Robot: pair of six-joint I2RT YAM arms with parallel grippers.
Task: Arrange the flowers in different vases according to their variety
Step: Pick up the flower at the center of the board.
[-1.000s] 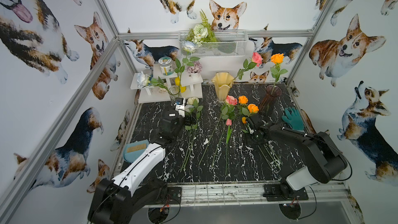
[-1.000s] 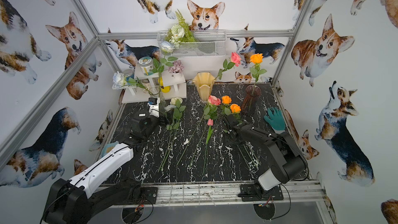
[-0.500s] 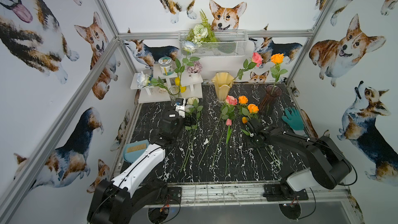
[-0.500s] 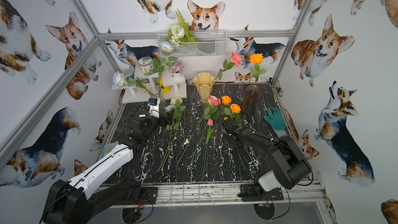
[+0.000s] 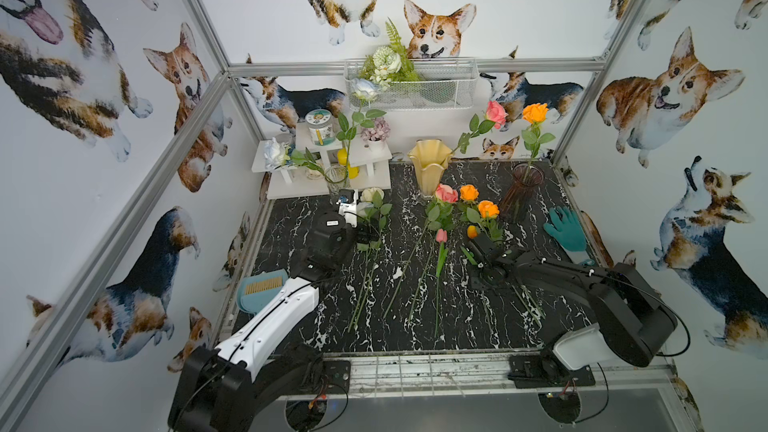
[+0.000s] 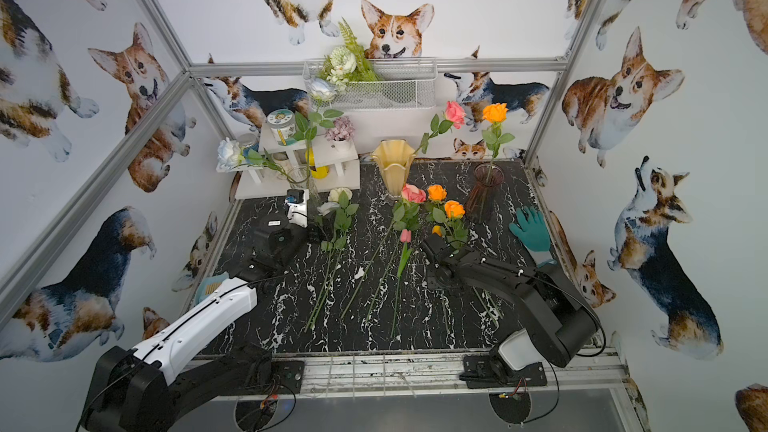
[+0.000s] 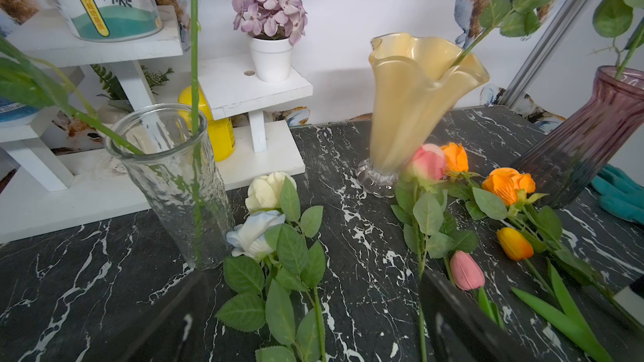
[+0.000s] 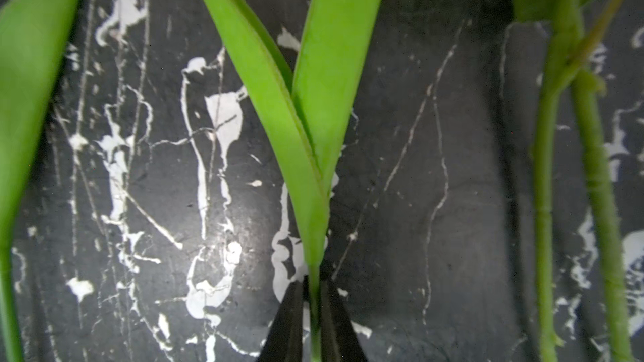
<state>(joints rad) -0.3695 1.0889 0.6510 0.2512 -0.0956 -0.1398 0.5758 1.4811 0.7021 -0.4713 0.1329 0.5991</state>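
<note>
Right claw (image 8: 312, 294) is clenched on the thin green stem of the orange tulip (image 5: 472, 231), pinching just under its pair of leaves, low over the black marble table (image 5: 478, 326). Left claw (image 7: 313, 311) hangs spread wide, gripping nothing, with the stems of a white rose and a pale blue rose lying between its fingers. Behind stand the yellow vase (image 5: 430, 168) with a pink rose (image 5: 496, 114), the purple vase (image 5: 521, 191) with an orange rose (image 5: 535, 113), and the clear vase (image 5: 336, 178) with two pale blooms (image 5: 364, 89). The pink tulip (image 5: 441, 236) lies beside the grasped stem, toward the left claw.
</note>
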